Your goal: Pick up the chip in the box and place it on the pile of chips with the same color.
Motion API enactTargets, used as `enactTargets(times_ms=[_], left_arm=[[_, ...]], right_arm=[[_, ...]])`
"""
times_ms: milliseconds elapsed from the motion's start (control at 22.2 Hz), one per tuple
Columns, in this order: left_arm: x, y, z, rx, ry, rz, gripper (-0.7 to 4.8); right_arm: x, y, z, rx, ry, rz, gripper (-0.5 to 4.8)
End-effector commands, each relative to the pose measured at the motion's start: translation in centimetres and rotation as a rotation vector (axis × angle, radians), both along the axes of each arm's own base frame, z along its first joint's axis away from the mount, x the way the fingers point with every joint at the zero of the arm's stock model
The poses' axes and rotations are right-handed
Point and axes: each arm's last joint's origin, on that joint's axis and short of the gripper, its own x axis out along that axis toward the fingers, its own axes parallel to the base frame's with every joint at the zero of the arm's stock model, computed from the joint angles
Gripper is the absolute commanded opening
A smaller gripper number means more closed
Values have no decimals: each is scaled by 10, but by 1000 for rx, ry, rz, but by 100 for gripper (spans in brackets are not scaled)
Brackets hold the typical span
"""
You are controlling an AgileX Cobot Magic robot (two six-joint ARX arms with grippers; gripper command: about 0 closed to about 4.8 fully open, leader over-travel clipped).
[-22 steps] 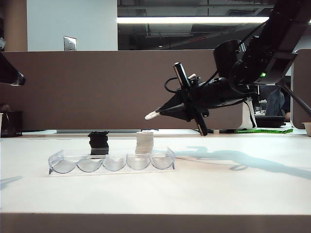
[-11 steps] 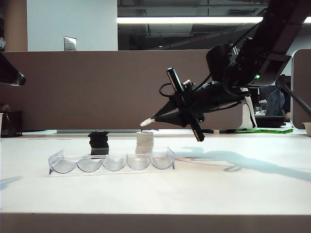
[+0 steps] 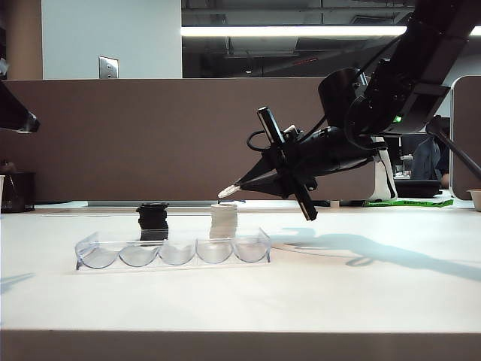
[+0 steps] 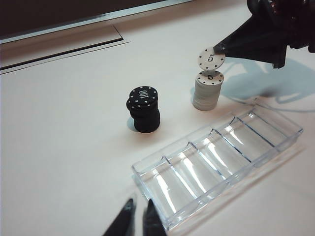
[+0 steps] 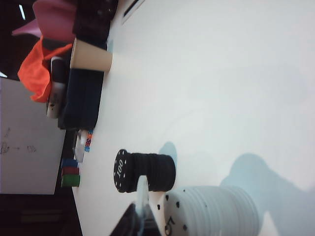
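Hovering mid-frame, the right gripper [image 3: 234, 187] grasps the chip [image 4: 211, 57], marked "5", just above the pile of chips [image 4: 206, 91], clear of it. Beside stands a black stack [image 4: 144, 109] marked "100". The box [image 3: 173, 250] holds nothing. The left gripper [image 4: 138, 220], at the left edge, is clenched.

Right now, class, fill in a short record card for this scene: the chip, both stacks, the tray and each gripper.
chip: white "5" chip, held just above the white pile, not yet resting on it
white pile: short stack, behind the tray
black stack: "100" chips, beside the white pile
box: clear five-slot tray, no chips in it
right gripper: fingers shut on the chip's edge
left gripper: fingers close together, raised above the table, holding nothing
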Motion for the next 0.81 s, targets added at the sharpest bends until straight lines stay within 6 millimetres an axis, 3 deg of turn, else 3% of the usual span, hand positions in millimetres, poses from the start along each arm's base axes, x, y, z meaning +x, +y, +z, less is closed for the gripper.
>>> enactTargets(times_ms=[45, 809], left_arm=[[0, 0, 2, -11, -15, -4, 30], [0, 0, 3, -11, -15, -3, 30]], right_arm=[[0, 1, 2, 12, -10, 23, -1], [-2, 0, -2, -17, 12, 34, -1]])
